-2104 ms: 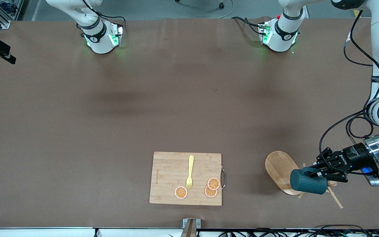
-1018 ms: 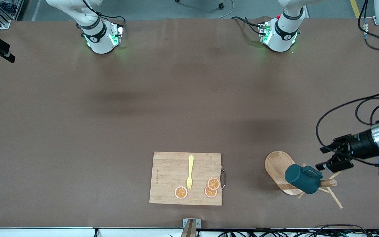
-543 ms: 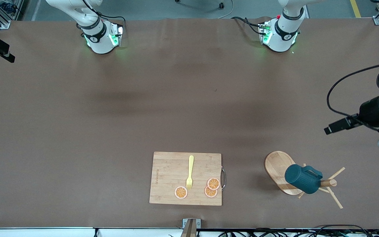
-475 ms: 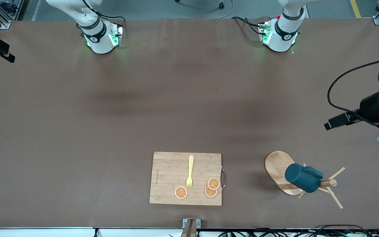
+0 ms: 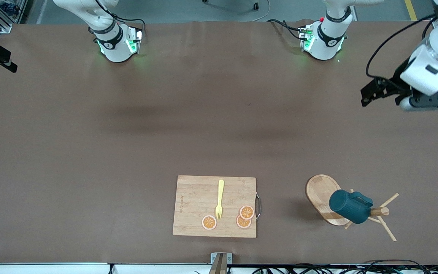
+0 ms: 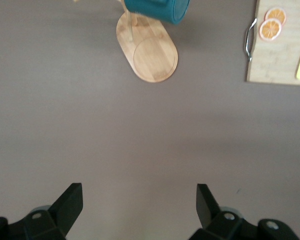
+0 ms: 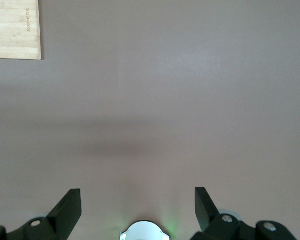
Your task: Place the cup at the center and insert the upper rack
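Now cup (image 5: 347, 207) on upper rack (image 5: 323, 198)

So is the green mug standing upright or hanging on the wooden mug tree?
Hanging, tipped sideways: the mug sits on a peg of the mug tree, off the table.

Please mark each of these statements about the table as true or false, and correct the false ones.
1. The cup hangs on the upper rack. True.
2. The left gripper is shut on the cup. False: it is open, holds nothing, and is up over bare table toward the left arm's end.
3. A yellow fork lies on the cutting board. True.
4. The orange slices lie on the bare table beside the cutting board. False: all three lie on the board.
5. The right gripper is open over bare table. True.
6. The upper rack stands on the cutting board. False: it stands on the table beside the board, toward the left arm's end.
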{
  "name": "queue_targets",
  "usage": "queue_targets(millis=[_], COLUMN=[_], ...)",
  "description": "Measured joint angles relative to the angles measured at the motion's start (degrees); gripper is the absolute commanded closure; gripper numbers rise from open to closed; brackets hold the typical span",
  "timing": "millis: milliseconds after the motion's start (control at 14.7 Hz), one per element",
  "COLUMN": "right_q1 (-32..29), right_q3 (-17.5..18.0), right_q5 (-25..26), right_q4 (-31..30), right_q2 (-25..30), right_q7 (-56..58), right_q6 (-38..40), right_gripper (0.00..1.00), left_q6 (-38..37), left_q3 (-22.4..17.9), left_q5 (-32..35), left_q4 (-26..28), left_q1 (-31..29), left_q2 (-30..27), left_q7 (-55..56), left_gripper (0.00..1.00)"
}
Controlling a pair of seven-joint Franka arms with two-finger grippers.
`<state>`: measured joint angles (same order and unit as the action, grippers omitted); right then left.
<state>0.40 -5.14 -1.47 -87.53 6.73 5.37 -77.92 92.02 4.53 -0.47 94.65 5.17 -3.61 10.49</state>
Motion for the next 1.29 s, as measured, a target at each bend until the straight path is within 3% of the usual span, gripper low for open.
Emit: queue_targets(millis=[339,1290], right_q1=[0.0,0.0], right_q3=[0.0,0.0], right_q5=[0.0,0.01], right_q4=[0.0,0.0], right_q2=[0.0,0.0], right_q7=[0.0,0.0], right_q6=[0.0,0.0], right_gripper=[0.0,0.0], left_q6=[-0.03,-4.0], left_q3=[-0.59,-1.32], left_q5=[0.07,0.18], left_q4=[6.93,4.16], left_q1=[0.67,-1.33], left_q2=[-6.58,-5.94], left_q7=[-0.69,-4.0], left_gripper=[0.0,0.0])
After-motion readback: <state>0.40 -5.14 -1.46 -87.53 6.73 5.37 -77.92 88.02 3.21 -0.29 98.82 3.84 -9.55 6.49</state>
